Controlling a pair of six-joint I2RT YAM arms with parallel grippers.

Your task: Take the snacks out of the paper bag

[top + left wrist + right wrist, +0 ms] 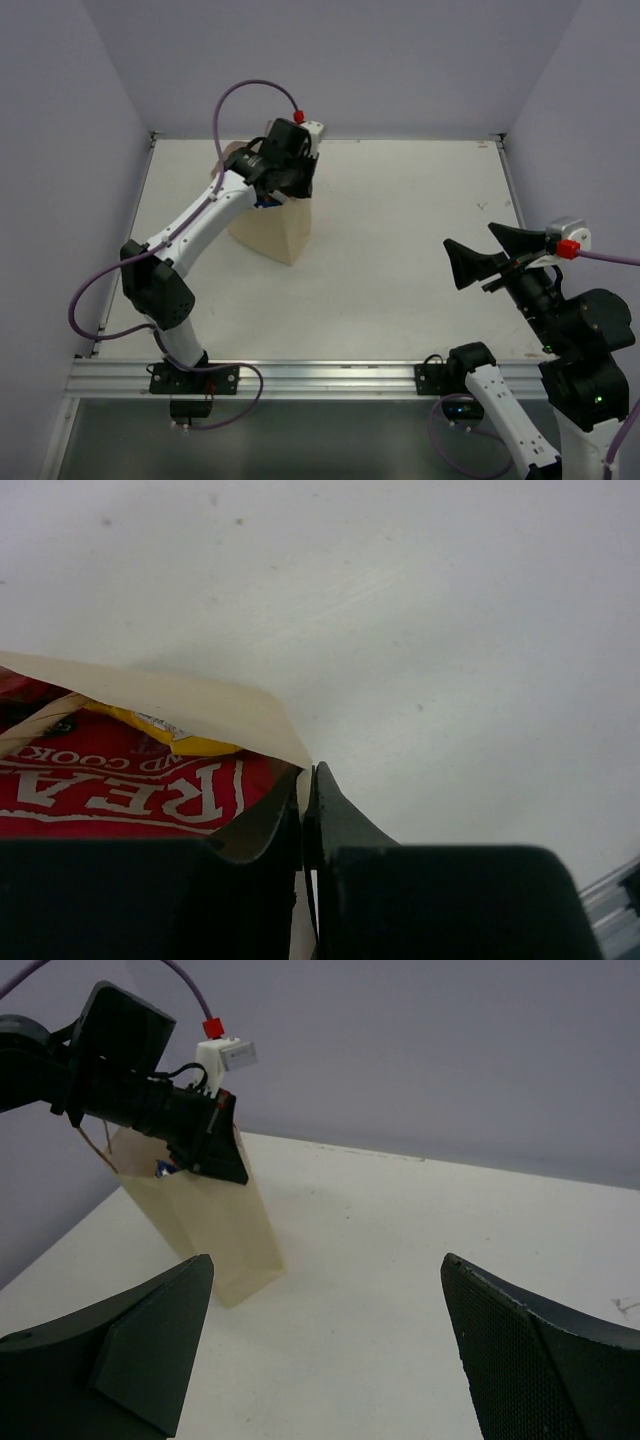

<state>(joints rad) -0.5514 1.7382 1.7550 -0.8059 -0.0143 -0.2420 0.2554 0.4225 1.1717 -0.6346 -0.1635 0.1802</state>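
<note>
The jaws of the left arm are pressed together on the rim of the tan kraft paper bag. The wrist view shows the paper edge caught between them, with no snack in the grip. The jaws of the right arm stand wide apart and hold nothing, hovering at the lower right of the top view, well apart from the bag.

The white bench carries the bag in the upper left of that view, where it stands on its base with the left wrist crowding its mouth. The snacks are inside. The left wrist view shows a large red pouch with white lettering at the lower left, and a small yellow packet lies on it just under the paper flap. A sliver of blue shows at the mouth in the right wrist view, too small to name.

The main risk is judged to come from the grip being on paper. If the left arm rises or pulls, the whole bag is likely to lift, tilt or topple, and the packets could spill in a heap. Thin paper pinched at a single edge may also tear or slip free. Nothing steadies the base. If the right arm reaches in, it has to cross the bench and enter a mouth already partly blocked, so it could knock the left wrist or crush the rim.
</note>
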